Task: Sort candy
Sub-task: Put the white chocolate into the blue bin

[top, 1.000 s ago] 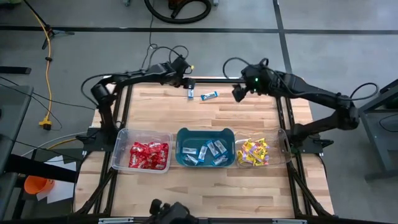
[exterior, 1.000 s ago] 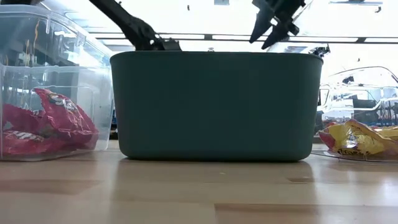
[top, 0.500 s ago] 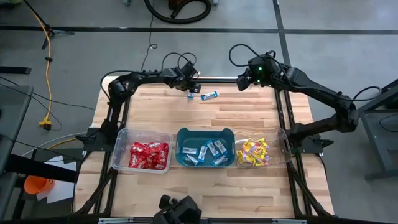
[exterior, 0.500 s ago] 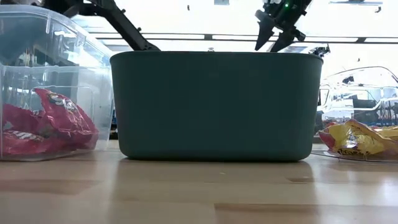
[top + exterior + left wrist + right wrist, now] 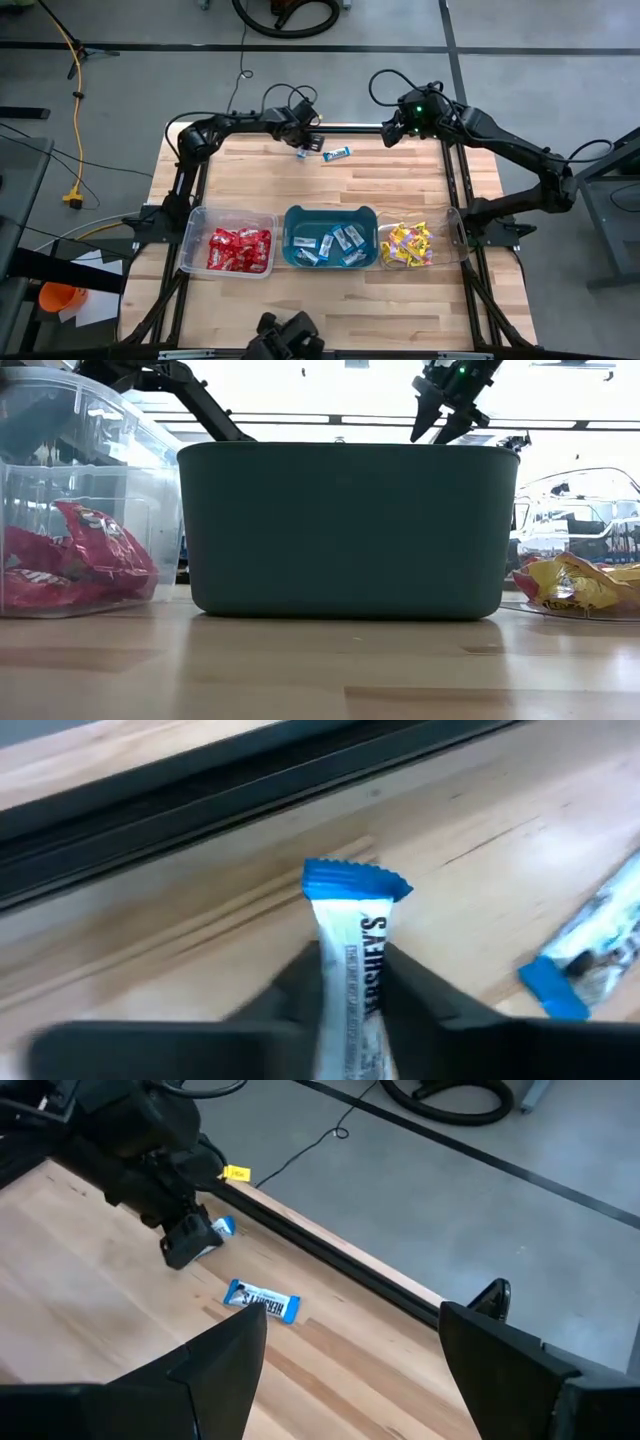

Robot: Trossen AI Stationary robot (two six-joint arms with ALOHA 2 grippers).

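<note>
At the far edge of the table, left of centre, the left gripper (image 5: pixel 308 143) has its jaws clamped on a blue-and-white candy (image 5: pixel 352 955); the bar's long axis runs straight out between the fingers (image 5: pixel 415 992). Its arm reaches in low from the far left. Just right lies a second blue-and-white candy (image 5: pixel 337 153), flat, long axis roughly left-right, nearer the left gripper than the right. Farther right, the right gripper (image 5: pixel 392 133) hovers at the far edge, jaws wide apart and empty. My guess: the held bar goes to the teal tub (image 5: pixel 331 213), near centre.
</note>
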